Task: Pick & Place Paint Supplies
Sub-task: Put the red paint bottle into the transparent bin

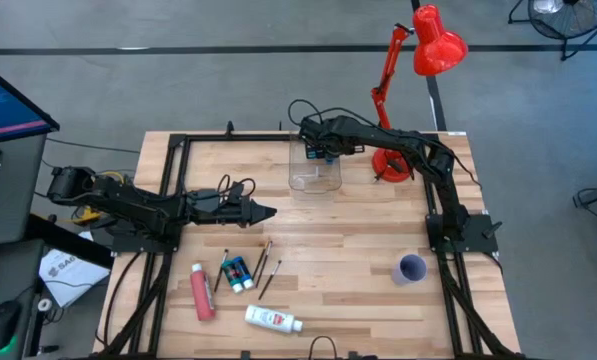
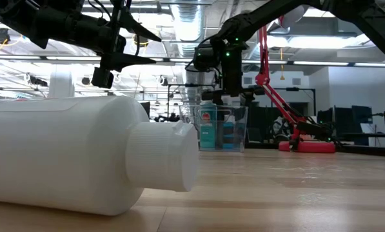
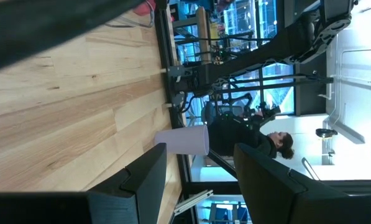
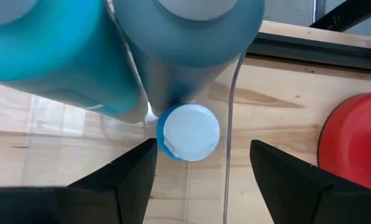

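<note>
My left gripper hangs over the left-middle of the table, fingers parted and empty; past them my wrist view shows the purple cup at the far edge and a person beyond the table. Below it, toward the near edge, lie the supplies not yet moved: a pink-red bottle flat on its side, a dark brush beside it, two small blue-green bottles touching each other, three more brushes just right of them, and a white bottle lying nearest the edge, which fills the low view.

I judge the bottles light, stiff plastic, smooth and ready to roll when they lie flat, so I would take each across the body at mid-length, not by the cap. The brushes are thin and lie flat on the wood, hard to get under; a pinch at mid-handle with fingertips brushing the table looks best. The blue-green pair lies so close that fingers closing on one may shove the other.

Farther right, my right gripper hovers right over the clear box at the back of the table, fingers spread and holding nothing. Beneath it in the box sit a light blue bottle, a grey bottle and a small capped bottle. The box walls are thin and look easy to knock. The red lamp stands just right of the box, its base near my right arm, and the cup stands apart at the right edge
</note>
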